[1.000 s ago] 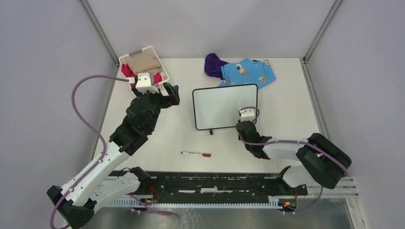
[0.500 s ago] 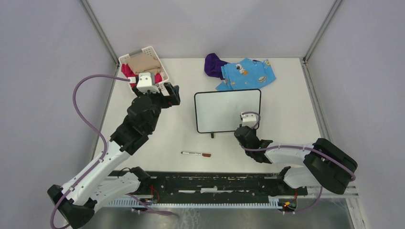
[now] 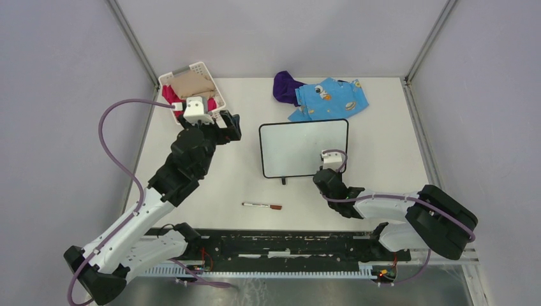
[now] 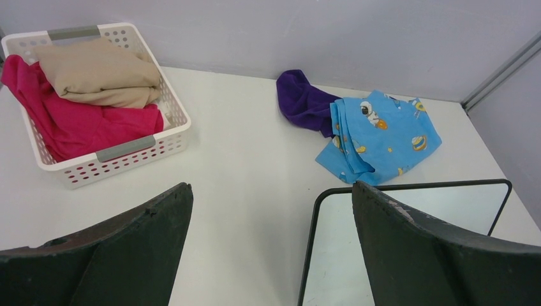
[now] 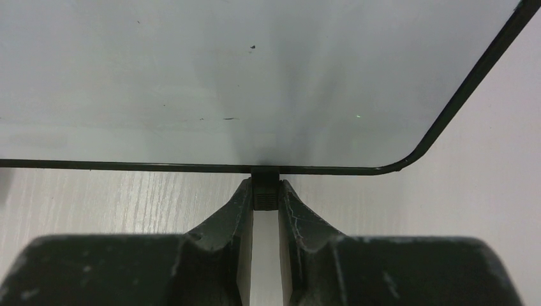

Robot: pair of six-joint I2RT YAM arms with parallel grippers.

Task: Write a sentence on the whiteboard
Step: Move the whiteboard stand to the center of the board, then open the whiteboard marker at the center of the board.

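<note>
The whiteboard (image 3: 303, 148) lies flat mid-table, white with a thin black frame; its face (image 5: 255, 83) shows only tiny specks, and no sentence shows on it. My right gripper (image 5: 265, 191) is shut on the small black foot (image 5: 265, 177) at the board's near edge, seen from above at the near right corner (image 3: 326, 171). My left gripper (image 4: 271, 188) hangs open and empty above the table left of the board (image 4: 332, 255), close to the basket (image 3: 167, 76). A marker (image 3: 262, 205) with a red cap lies in front of the board, untouched.
The white slatted basket (image 4: 143, 145) at the back left holds beige and pink cloths. A purple cloth (image 3: 285, 86) and a blue printed garment (image 3: 332, 97) lie behind the board. Grey walls close the table's sides and back.
Early in the last second my right gripper pulled the whiteboard slightly right and toward me by its foot; since then it is still. The left arm barely moved.
</note>
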